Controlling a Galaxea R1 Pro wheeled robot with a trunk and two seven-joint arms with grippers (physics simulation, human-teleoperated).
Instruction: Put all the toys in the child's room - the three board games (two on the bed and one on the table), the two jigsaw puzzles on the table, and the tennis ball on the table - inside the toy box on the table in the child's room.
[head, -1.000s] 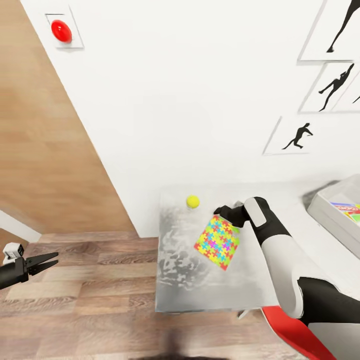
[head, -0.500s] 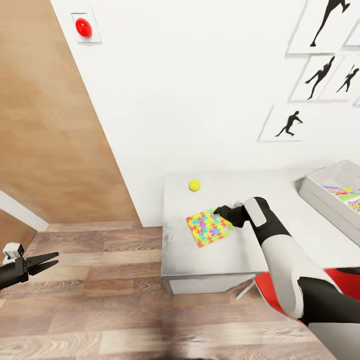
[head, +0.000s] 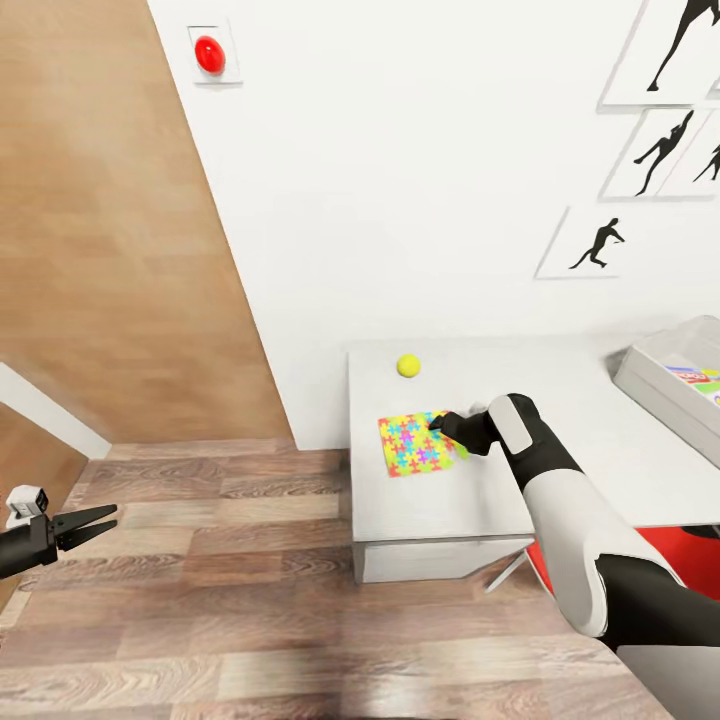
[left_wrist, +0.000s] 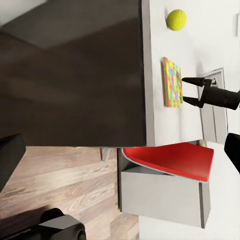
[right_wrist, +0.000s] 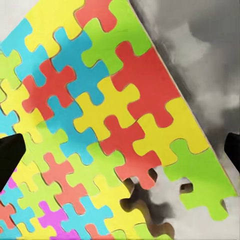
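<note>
A jigsaw puzzle (head: 412, 445) (left_wrist: 172, 82) (right_wrist: 100, 115) lies flat near the left end of the light grey table (head: 450, 500). My right gripper (head: 440, 424) (left_wrist: 192, 90) (right_wrist: 120, 152) hovers open over the puzzle's right edge, with a fingertip on either side of the coloured pieces. The tennis ball (head: 407, 365) (left_wrist: 176, 19) rests behind the puzzle, near the wall. The toy box (head: 650, 385) stands at the table's right end with a printed board game (head: 700, 380) inside. My left gripper (head: 95, 520) hangs open over the floor, far to the left.
A red chair (head: 690, 560) (left_wrist: 170, 160) is tucked under the table beside my right arm. The wooden door (head: 110, 250) fills the left, and the white wall behind the table carries black dancer pictures (head: 600, 245). Wood-plank floor (head: 220, 600) lies in front of the table.
The whole view has shifted, so the camera moved. The right gripper stays open at the puzzle, now over its right edge instead of its far corner. The left arm looks unchanged.
</note>
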